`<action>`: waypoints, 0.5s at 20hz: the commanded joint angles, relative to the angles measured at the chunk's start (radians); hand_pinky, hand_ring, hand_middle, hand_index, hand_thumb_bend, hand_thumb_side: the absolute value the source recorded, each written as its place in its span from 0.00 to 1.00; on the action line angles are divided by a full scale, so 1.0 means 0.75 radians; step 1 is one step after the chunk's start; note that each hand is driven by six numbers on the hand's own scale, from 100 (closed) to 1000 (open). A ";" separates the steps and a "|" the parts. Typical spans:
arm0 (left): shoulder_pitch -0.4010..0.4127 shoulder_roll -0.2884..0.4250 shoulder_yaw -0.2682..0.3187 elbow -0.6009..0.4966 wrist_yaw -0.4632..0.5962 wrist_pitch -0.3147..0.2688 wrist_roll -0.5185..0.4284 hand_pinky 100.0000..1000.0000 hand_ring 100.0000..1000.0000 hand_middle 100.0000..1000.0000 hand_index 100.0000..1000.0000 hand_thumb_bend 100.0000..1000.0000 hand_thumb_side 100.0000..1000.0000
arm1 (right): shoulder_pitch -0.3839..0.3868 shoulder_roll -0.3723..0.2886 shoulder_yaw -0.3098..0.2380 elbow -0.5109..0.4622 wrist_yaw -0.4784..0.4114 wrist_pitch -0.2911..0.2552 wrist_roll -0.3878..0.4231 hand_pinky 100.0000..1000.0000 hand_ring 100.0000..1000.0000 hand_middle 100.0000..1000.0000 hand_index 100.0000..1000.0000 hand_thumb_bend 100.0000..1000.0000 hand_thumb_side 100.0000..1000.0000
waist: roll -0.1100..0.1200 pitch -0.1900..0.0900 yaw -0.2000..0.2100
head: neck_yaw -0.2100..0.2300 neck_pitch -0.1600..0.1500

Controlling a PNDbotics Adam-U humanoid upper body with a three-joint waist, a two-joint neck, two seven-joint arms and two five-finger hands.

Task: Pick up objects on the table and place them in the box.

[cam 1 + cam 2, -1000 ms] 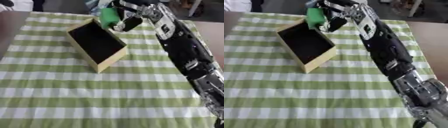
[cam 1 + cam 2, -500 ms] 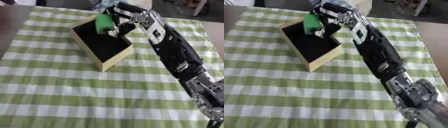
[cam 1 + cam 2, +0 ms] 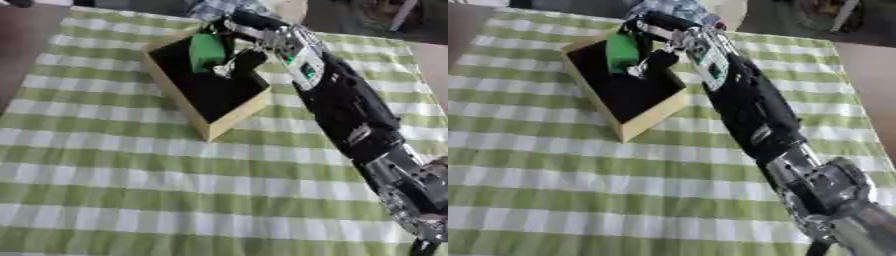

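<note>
A green object [image 3: 206, 51] hangs over the far end of the box [image 3: 229, 123], a tan box with a black inside that lies askew on the checked cloth. My right hand [image 3: 243, 56] reaches in from the lower right along a long black arm and is opening at the green object. The object sits above the box's dark interior, at about rim height. My left hand shows in neither view.
A green and white checked cloth [image 3: 131, 190] covers the table. Bare brown table [image 3: 22, 30] shows at the far left and far right. Blurred items lie beyond the table's far edge [image 3: 667, 7].
My right hand has carried the green object from beyond the box's far rim to over its inside and lowered it. The camera has also shifted.
</note>
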 commanded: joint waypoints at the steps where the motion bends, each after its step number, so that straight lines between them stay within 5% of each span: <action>1: -0.021 0.006 0.002 -0.019 0.004 -0.001 -0.005 0.48 0.56 0.53 0.70 0.00 0.52 | -0.035 -0.025 -0.007 -0.005 0.049 -0.009 0.003 0.60 0.56 0.43 0.72 0.00 0.36 | 0.006 -0.022 0.000 | 0.004 -0.010; 10: -0.015 0.004 0.004 -0.019 0.005 0.002 -0.009 0.48 0.56 0.53 0.70 0.00 0.52 | -0.039 -0.024 0.000 -0.018 0.130 -0.061 0.066 0.78 0.78 0.69 0.85 0.19 0.48 | 0.005 -0.021 -0.001 | 0.005 -0.005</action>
